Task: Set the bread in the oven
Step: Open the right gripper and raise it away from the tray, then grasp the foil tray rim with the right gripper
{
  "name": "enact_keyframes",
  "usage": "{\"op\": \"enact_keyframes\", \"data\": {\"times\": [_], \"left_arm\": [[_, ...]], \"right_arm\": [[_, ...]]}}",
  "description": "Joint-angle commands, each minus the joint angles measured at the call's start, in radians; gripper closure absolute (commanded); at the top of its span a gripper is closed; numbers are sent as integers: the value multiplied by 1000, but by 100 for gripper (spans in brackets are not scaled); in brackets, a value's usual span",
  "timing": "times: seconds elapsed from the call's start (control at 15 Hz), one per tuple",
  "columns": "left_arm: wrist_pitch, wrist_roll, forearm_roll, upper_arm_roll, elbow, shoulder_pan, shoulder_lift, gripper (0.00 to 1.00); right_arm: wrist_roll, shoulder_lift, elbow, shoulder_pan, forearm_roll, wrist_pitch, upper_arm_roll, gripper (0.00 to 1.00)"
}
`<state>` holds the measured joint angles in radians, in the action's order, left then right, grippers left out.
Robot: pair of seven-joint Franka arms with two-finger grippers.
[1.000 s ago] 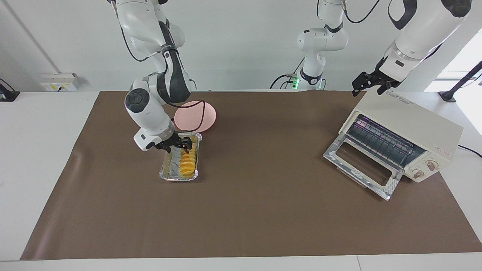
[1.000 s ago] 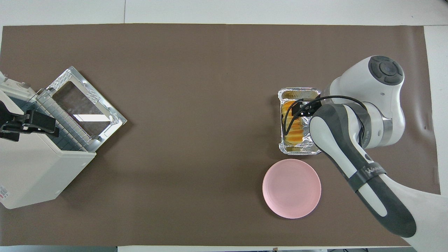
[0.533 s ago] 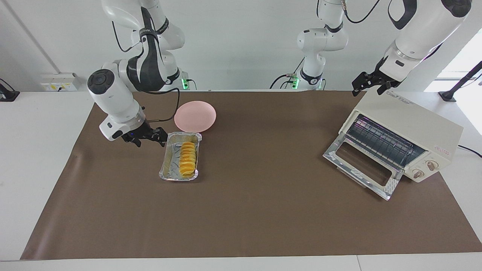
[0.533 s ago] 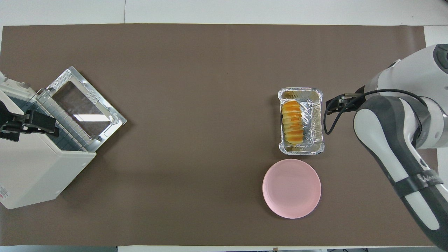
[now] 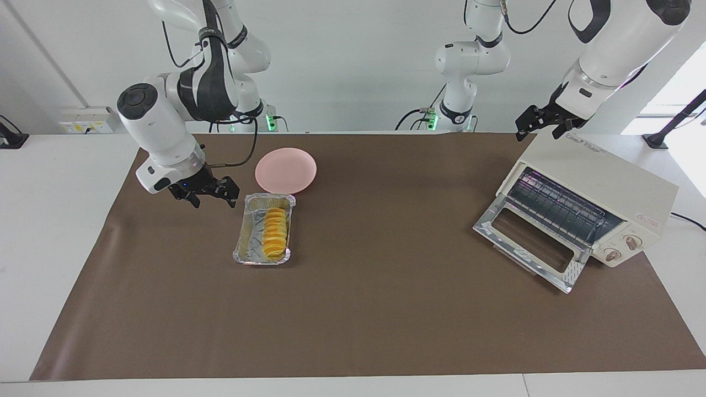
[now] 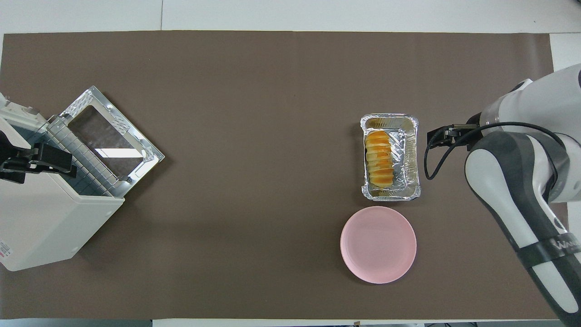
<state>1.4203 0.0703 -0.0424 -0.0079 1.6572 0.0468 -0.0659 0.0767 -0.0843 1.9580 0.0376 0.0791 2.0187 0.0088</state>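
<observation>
The bread (image 5: 274, 234) (image 6: 380, 160), a ridged golden-yellow loaf, lies in a silver foil tray (image 5: 246, 237) (image 6: 407, 154) toward the right arm's end of the table. My right gripper (image 5: 214, 198) (image 6: 432, 139) hangs open and empty well above the mat, beside the tray and clear of it. The cream-white oven (image 5: 601, 184) (image 6: 41, 222) stands at the left arm's end with its glass door (image 5: 528, 242) (image 6: 111, 131) dropped open and the wire rack showing. Above the oven's top, my left gripper (image 5: 541, 131) (image 6: 68, 164) waits open and holds nothing.
A round pink plate (image 5: 285, 171) (image 6: 378, 244) sits beside the foil tray, nearer to the robots. A brown mat (image 5: 375, 309) covers the table between the tray and the oven.
My right gripper has drawn out of the foil tray toward the right arm's end of the table, leaving the bread lying in it. The left arm has not moved.
</observation>
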Motion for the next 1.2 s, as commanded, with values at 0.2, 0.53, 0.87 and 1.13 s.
{"op": "enact_keyframes", "data": {"times": [0.2,0.53,0.87,1.13], "left_arm": [[18,-10,26,2,9,1,-20,0],[14,-9,26,0,19,2,-28,0],[31,-13,47,0,16,2,-26,0],[25,-14,47,0,18,2,-28,0]], "right_arm": [[11,-92,90,36,18,184,10,1],[14,-109,183,68,24,255,10,26],[14,-100,190,59,24,236,10,100],[14,-91,174,59,24,236,11,100]]}}
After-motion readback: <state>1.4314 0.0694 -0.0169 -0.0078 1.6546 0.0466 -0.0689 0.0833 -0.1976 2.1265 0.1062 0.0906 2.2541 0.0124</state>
